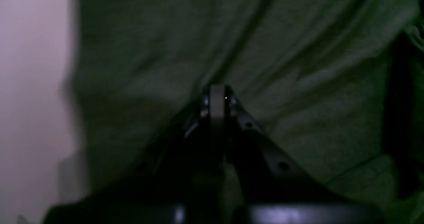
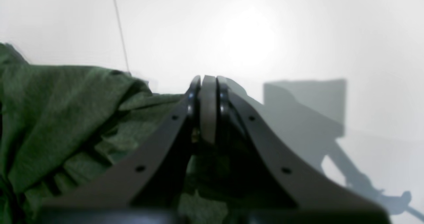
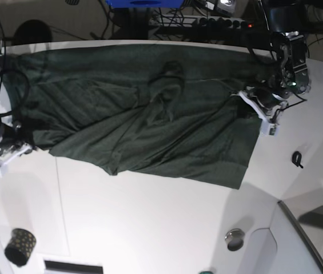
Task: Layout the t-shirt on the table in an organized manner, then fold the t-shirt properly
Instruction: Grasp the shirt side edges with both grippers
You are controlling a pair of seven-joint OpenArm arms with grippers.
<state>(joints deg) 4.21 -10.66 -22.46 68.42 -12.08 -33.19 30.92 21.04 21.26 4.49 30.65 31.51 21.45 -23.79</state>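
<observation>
The dark green t-shirt (image 3: 150, 125) lies spread, wrinkled, across the far half of the white table (image 3: 150, 228). In the base view my left gripper (image 3: 254, 107) sits at the shirt's right edge and my right gripper (image 3: 18, 151) at its left corner. In the left wrist view the left gripper (image 1: 217, 91) is shut, and folds of the t-shirt (image 1: 298, 68) run together at its tips. In the right wrist view the right gripper (image 2: 208, 81) is shut, with the t-shirt (image 2: 59, 104) bunched up against and beneath its fingers and bare table (image 2: 265, 35) beyond.
A small black cup with gold dots (image 3: 19, 246) stands at the front left. A black clip (image 3: 296, 158) lies right of the shirt, and a round metal fitting (image 3: 235, 238) sits near the front right edge. Cables (image 3: 207, 23) crowd the back.
</observation>
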